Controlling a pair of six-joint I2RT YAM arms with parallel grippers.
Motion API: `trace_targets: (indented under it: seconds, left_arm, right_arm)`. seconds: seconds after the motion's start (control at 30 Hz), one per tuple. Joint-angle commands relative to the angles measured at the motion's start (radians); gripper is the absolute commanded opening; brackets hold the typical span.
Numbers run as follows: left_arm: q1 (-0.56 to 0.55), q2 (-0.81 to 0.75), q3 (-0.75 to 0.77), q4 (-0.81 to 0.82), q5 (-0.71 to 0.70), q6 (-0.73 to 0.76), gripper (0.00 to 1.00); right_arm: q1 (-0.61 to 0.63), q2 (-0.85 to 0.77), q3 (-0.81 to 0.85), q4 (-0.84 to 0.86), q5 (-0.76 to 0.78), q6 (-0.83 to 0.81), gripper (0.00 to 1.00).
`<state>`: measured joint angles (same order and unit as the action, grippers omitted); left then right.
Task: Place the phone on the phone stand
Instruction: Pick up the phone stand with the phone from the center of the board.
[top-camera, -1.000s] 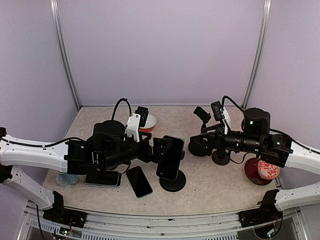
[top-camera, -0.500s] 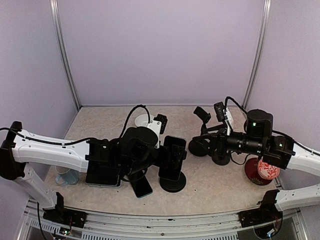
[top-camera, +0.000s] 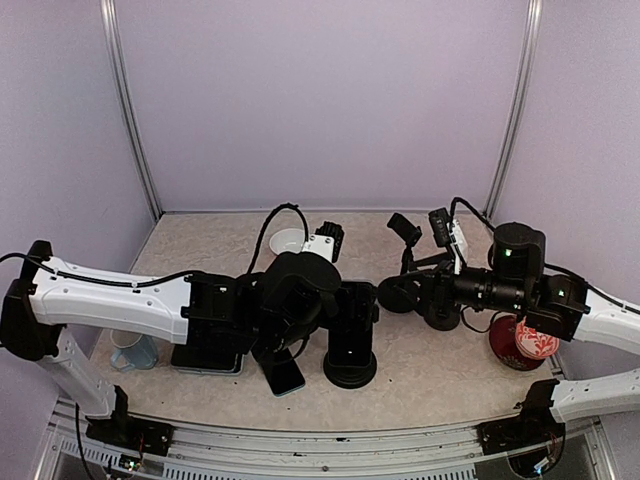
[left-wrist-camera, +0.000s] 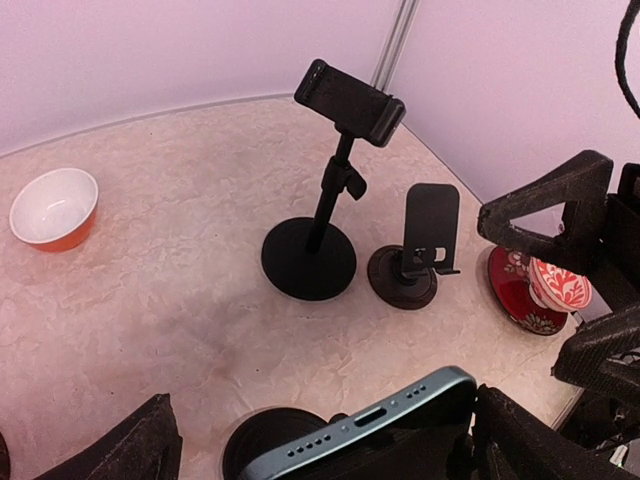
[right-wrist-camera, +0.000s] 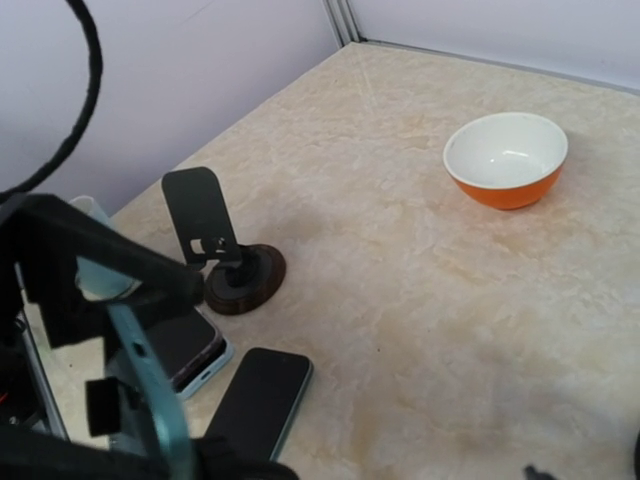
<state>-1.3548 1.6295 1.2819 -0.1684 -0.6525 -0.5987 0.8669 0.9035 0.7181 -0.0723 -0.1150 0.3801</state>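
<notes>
Beige tabletop (left-wrist-camera: 150, 300): left tool (left-wrist-camera: 325, 432) open near phone (left-wrist-camera: 400, 408) at phone stand (top-camera: 350, 370); right tool (top-camera: 400, 262) apart, empty.

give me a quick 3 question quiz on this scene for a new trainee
1. True or false: the bowl lies upside down.
2. What lies flat on the table in the right wrist view? A phone; B spoon; C book.
3. Fill in: the right fingers are ___, with nothing held between them.
Key: 1 false; 2 A; 3 open.
</notes>
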Motion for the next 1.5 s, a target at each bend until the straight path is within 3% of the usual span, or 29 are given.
trace_targets:
  seconds: [0.0,0.37,0.6,1.03,1.47]
  left_arm:
    - [-0.006,0.015,0.053,-0.044,-0.045,-0.033,0.99]
    - [-0.014,0.171,0.232,-0.243,-0.116,-0.135,0.99]
    - [-0.021,0.182,0.243,-0.262,-0.161,-0.157,0.98]
    - [-0.025,0.145,0.212,-0.177,-0.142,-0.116,0.65]
    - [0.017,0.068,0.213,-0.071,-0.152,0.032,0.61]
  right_arm:
    - [-0.014,-0.014,-0.016,0.003,0.006,0.010,0.85]
    - [-0.014,-0.002,-0.019,0.019,-0.010,0.028,0.84]
    - [-0.014,-0.013,-0.030,0.025,-0.014,0.033,0.84]
    - [-0.014,-0.021,-0.025,0.011,-0.007,0.026,0.84]
    - [-0.015,-0.023,-0.005,-0.010,0.002,0.020,0.83]
